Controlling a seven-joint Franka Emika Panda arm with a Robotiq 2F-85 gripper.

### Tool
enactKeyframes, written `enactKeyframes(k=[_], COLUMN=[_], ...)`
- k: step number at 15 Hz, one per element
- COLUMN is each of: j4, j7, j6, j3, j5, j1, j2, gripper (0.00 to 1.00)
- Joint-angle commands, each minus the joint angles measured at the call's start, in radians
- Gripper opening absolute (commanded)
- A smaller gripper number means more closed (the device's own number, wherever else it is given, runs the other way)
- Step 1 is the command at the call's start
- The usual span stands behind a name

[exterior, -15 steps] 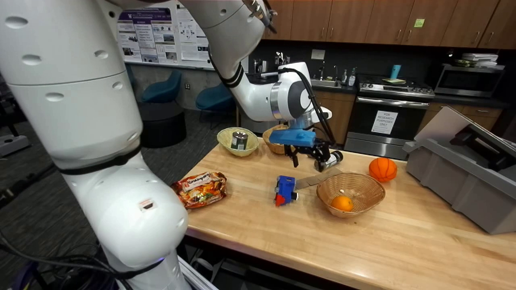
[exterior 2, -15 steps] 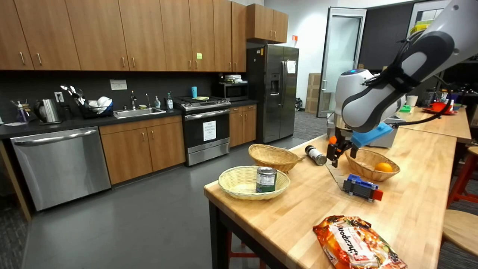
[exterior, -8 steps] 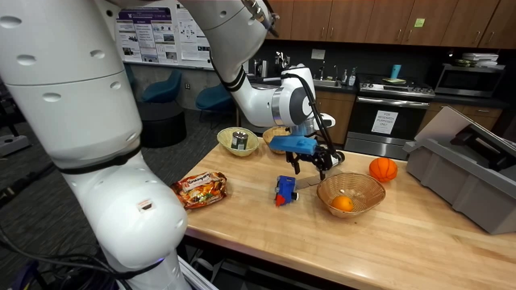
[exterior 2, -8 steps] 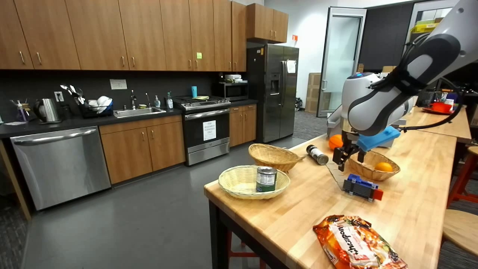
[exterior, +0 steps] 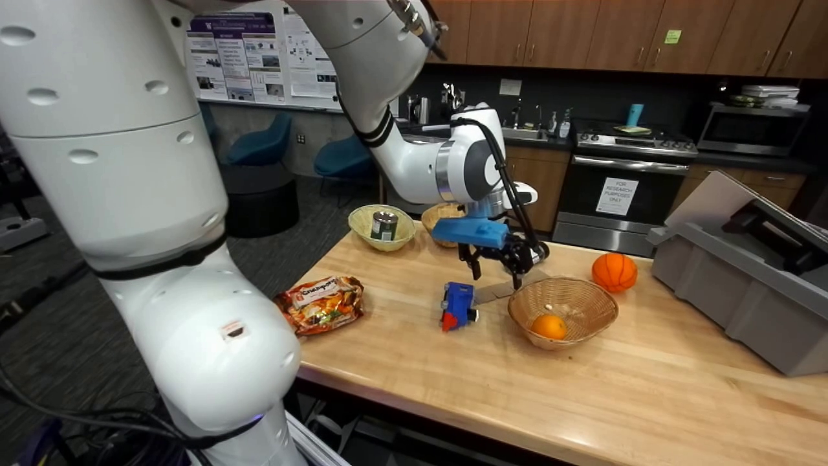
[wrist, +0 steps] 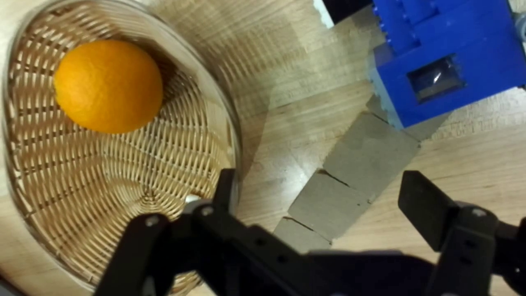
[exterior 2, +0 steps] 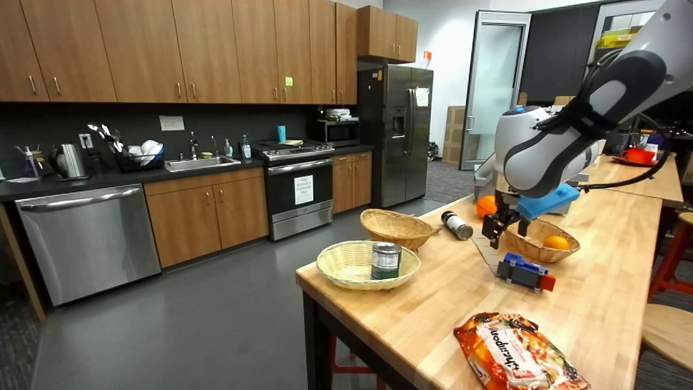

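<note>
In an exterior view, the end effector (exterior: 497, 278), spread wide, hangs near a blue toy (exterior: 459, 301) and a basket (exterior: 588, 305) on the counter (exterior: 401, 343). In an exterior view, a bottle (exterior 2: 457, 225) lies near cardboard (exterior 2: 484, 252). In the wrist view, the basket holds an orange (wrist: 109, 86).

In an exterior view, a glossy orange-red packet (exterior 2: 520, 349) lies near on the desk (exterior 2: 433, 314). At the left edge a pale basket (exterior 2: 344, 265) holds an upright can (exterior 2: 385, 261), with a tan basket (exterior 2: 398, 233) just beyond. Far off, a refrigerator (exterior 2: 399, 146) stands right of a stove (exterior 2: 286, 187). In an exterior view, a grey bin (exterior: 744, 304) stands right, an orange basketball (exterior: 614, 272) beside it.
</note>
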Motion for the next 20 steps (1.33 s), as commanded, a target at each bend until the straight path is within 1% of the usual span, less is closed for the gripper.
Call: enactKeyframes(k=[1,5,8,12,16,20], j4=[0.028,0.050,0.043,0.029,0.040,0.052], j7=[0.021,0.039,0.047,0.049,0.059,0.033], j6=[-0.034,-0.073,-0.093,-0.108,-0.113,-0.126], j3=[-0.004,-0.019,-0.032,-0.042,-0.049,-0.052], j5=[-0.039,-0.083,-0.089,-0.068,-0.051,0.039], j1=[-0.007,-0.025,-0.036,-0.042,-0.042,-0.040], j2=[-0.013,-0.030,-0.033,-0.036,-0.048,-0.085], gripper=[1.00,1.00,1.00,1.00,1.00,1.00])
